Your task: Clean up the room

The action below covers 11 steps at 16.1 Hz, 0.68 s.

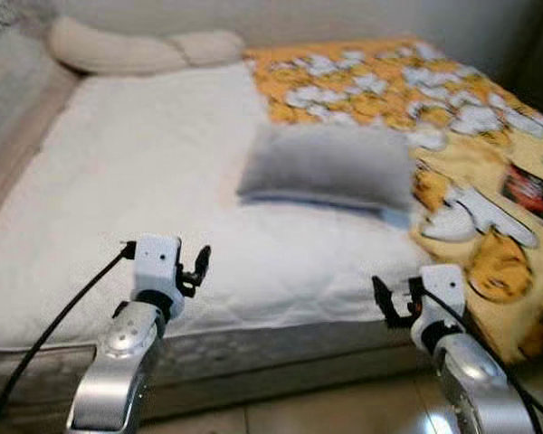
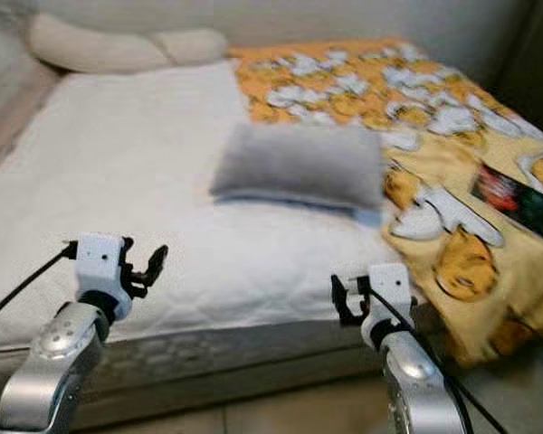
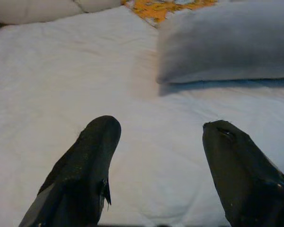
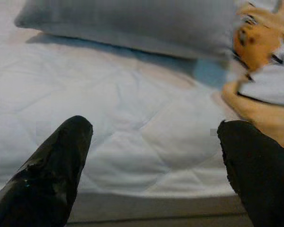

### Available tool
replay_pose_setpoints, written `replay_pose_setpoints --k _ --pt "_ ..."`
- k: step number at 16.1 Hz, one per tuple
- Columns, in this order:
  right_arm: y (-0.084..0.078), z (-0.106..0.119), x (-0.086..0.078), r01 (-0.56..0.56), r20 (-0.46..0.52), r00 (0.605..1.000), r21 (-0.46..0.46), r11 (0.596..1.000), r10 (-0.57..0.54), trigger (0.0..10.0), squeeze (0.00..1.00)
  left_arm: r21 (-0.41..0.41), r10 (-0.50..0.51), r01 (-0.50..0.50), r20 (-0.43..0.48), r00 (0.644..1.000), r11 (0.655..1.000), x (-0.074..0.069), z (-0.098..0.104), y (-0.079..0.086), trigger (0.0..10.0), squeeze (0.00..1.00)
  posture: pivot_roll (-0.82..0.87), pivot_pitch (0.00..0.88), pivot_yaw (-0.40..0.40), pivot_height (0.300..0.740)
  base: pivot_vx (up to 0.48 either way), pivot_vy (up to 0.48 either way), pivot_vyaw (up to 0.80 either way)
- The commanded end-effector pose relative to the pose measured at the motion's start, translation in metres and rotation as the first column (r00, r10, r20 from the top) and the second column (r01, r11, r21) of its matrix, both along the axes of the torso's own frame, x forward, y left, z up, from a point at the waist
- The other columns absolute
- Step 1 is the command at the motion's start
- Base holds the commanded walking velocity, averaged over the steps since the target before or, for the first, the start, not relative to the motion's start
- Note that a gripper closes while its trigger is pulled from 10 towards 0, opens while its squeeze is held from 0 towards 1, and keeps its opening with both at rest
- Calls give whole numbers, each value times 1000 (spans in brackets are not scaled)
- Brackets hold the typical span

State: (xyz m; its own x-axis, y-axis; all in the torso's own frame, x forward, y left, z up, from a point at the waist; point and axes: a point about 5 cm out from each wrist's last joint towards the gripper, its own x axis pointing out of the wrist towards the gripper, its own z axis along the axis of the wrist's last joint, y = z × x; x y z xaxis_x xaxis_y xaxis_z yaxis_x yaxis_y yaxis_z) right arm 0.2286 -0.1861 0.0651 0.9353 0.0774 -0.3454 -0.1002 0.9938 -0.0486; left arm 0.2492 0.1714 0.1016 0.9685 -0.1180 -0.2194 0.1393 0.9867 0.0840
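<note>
While poised at the bed's (image 1: 118,298) near edge, 2 grippers, left (image 1: 195,264) and right (image 1: 386,303), both spread open, empty. Grey pillow (image 1: 330,167) ahead mid-bed, long axis crosswise, touching blanket (image 1: 452,127); nearer right gripper, probably.

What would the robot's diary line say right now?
left gripper open, empty | right gripper open, empty | grey pillow on bed

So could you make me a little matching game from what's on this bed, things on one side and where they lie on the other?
Things:
1. grey pillow
2. cream bolster
3. orange patterned blanket
4. dark booklet

Places:
A. on the blanket, near the right edge
B. at the head of the bed
C. middle of the white mattress
D. spread over the bed's right side

Pairs: 1-C, 2-B, 3-D, 4-A
</note>
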Motion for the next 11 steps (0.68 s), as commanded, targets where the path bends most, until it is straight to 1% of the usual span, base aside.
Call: replay_pose_setpoints --k 1,4,8,11 --pt "7 4 4 -19 27 999 9 1000 19 10000 0 17 20 -20 7 1000 1000 1 2 7 10000 0 -104 0 9 740 289 0 0" --pt "14 10 4 -32 51 998 9 999 32 10000 0 16 10 -10 9 1000 1000 0 2 5 10000 0 -106 0 7 740 292 0 0" --pt "18 20 4 -11 82 997 -29 1000 13 10000 0 13 3 -3 10 1000 1000 0 3 5 10000 0 -108 0 5 740 307 0 0" --pt "19 23 6 21 97 995 -119 993 -9 10000 0 26 5 -5 10 1000 1000 0 3 6 10000 0 -113 0 4 740 322 0 0"
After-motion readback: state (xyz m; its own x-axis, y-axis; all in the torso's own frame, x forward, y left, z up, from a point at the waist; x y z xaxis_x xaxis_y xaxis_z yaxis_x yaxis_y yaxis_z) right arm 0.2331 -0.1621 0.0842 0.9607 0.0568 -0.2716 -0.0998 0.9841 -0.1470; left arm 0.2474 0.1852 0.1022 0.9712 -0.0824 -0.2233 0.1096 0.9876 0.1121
